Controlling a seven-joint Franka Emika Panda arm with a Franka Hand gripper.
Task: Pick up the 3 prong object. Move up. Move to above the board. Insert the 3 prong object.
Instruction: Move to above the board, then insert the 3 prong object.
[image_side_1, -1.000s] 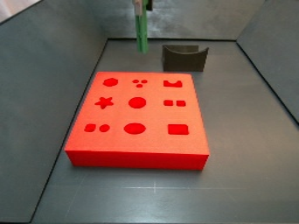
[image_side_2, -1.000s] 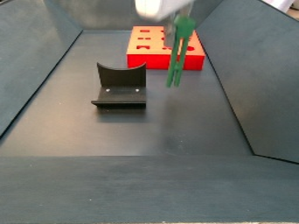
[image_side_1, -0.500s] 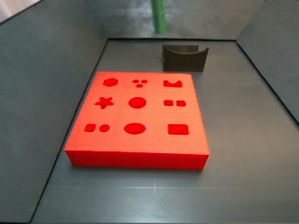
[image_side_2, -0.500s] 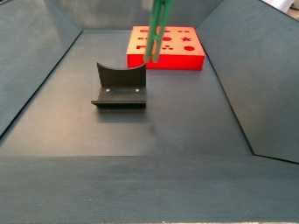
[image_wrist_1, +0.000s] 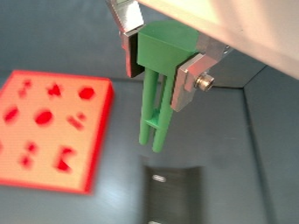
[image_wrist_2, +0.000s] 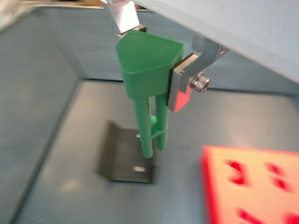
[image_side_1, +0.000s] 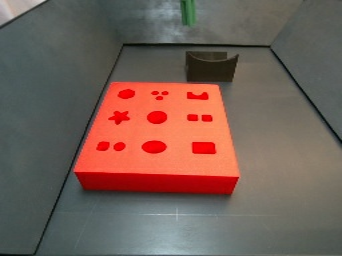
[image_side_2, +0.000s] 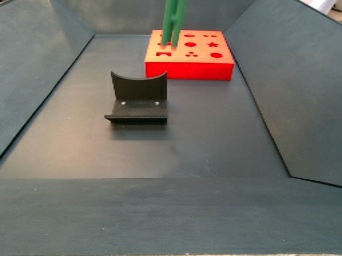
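Observation:
The 3 prong object (image_wrist_1: 163, 54) is a green stick with a block head and thin prongs hanging down. My gripper (image_wrist_1: 159, 58) is shut on its head, and the silver fingers (image_wrist_1: 194, 73) press both sides. Both wrist views show this grip, and the object also shows here (image_wrist_2: 147, 80). In both side views only the lower prongs show, high at the top edge (image_side_1: 189, 10) (image_side_2: 174, 20); the gripper itself is out of frame there. The red board (image_side_1: 158, 125) with shaped cutouts lies flat on the floor, also seen here (image_side_2: 190, 56) (image_wrist_1: 52, 131) (image_wrist_2: 251, 184). The object hangs well above the floor, between the fixture and the board.
The dark fixture (image_side_1: 211, 66) stands on the floor behind the board, also seen here (image_side_2: 136, 97) (image_wrist_2: 128, 162) (image_wrist_1: 173, 197). Grey sloped walls (image_side_2: 40, 90) ring the dark floor.
The green object has risen and shifted sideways. A second ago most of its length showed in the side views; now only the lower prongs show at the top edge.

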